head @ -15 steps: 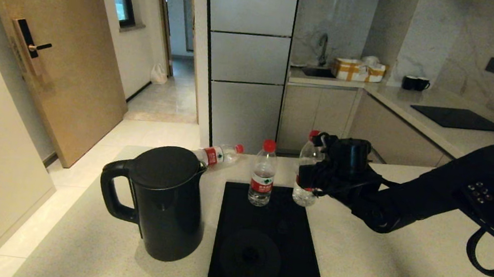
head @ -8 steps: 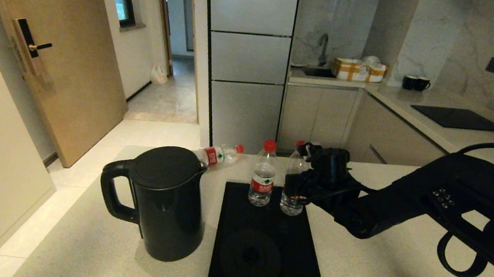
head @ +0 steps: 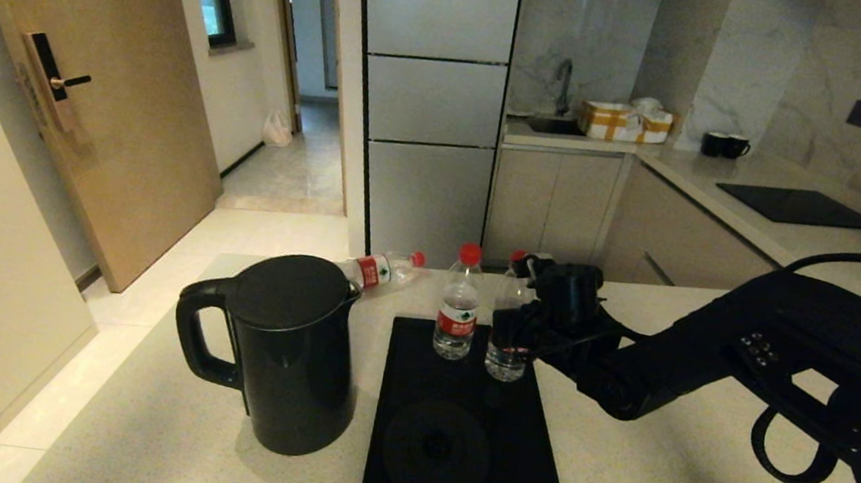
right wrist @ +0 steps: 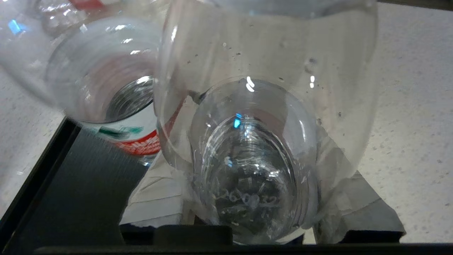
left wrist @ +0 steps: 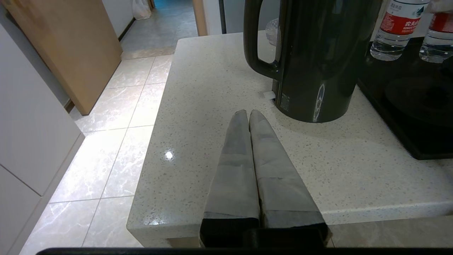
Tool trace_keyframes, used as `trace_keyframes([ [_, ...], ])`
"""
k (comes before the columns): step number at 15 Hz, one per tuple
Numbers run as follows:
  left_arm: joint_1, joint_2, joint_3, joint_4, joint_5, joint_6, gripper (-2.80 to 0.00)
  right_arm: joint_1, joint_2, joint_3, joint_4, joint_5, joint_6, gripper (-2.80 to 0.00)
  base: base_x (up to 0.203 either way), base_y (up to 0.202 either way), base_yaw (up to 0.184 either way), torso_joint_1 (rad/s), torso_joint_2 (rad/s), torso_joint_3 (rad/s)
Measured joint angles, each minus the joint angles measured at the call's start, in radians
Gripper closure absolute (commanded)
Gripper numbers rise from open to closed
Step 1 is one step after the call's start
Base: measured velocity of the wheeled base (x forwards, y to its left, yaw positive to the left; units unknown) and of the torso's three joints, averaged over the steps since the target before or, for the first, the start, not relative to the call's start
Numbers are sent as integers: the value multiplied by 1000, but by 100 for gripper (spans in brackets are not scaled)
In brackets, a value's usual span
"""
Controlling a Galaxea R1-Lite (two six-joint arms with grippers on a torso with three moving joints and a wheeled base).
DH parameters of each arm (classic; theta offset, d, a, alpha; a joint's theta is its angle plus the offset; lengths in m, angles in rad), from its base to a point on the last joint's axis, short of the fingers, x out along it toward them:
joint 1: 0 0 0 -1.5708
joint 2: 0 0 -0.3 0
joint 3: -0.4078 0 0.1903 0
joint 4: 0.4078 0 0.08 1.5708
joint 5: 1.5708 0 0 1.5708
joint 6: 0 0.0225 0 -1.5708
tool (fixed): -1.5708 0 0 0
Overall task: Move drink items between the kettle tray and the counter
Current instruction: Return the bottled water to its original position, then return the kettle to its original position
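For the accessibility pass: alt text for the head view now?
Right end effector holds a red-capped water bottle upright on the black kettle tray beside another bottle; a black electric kettle stands on the speckled counter.

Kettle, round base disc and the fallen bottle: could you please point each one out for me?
kettle (head: 295, 364), head view, on its glossy black body.
round base disc (head: 436, 453), head view, on its centre.
fallen bottle (head: 381, 269), head view, on its red label.

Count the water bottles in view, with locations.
3. One lies on its side on the counter behind the kettle. One stands at the tray's far end. One beside it, in the right end effector. None seem hidden.
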Motion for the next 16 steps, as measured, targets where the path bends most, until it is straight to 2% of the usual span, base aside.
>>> trace_keyframes([
  [8,0,0,0,0,0,0,0,-2,-25,40,-2,15,0,-280,0,0,0,0,0,0],
  [16,0,0,0,0,0,0,0,4,-234,335,-3,65,5,-280,0,0,0,0,0,0],
])
